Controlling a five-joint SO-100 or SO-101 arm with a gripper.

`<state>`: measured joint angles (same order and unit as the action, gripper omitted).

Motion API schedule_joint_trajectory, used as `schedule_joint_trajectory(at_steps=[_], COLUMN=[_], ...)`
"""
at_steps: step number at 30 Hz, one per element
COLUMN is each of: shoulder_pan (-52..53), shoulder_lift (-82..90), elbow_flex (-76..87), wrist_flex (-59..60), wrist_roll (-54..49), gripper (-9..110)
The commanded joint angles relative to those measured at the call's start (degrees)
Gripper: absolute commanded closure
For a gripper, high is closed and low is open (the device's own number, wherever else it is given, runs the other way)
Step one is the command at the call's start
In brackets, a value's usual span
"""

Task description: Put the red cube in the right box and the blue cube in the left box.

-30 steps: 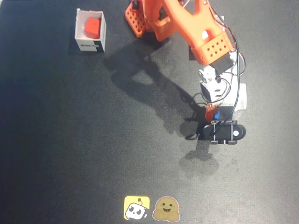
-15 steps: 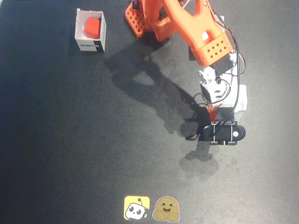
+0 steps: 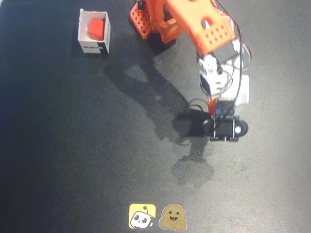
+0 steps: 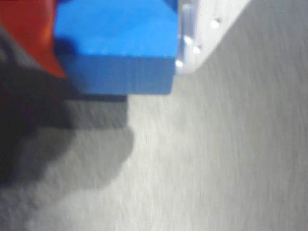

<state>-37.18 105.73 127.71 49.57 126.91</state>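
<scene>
- Blue cube [image 4: 115, 45] sits clamped between the jaws, above the dark surface [image 3: 73, 155]
- Risk, I think: it may slip and drop before reaching its box, because the grip looks shallow

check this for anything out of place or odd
Nothing stands out. The red cube sits squarely inside its white box, and the end effector grips the blue cube level above the mat.

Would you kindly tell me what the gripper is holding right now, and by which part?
The gripper holds the blue cube, clamped by two opposite side faces between an orange finger and a white one.
</scene>
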Motion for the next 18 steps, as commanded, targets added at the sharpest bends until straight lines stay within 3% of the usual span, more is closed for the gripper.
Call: schedule_joint_trajectory(at_steps=[1, 18], shoulder_pan=[0.88, -5.45], shoulder_lift=[5.80, 12.74], elbow_flex=[-1.14, -4.22], wrist_flex=[3.78, 19.95], wrist_roll=[-2.02, -7.03], gripper=[92, 92])
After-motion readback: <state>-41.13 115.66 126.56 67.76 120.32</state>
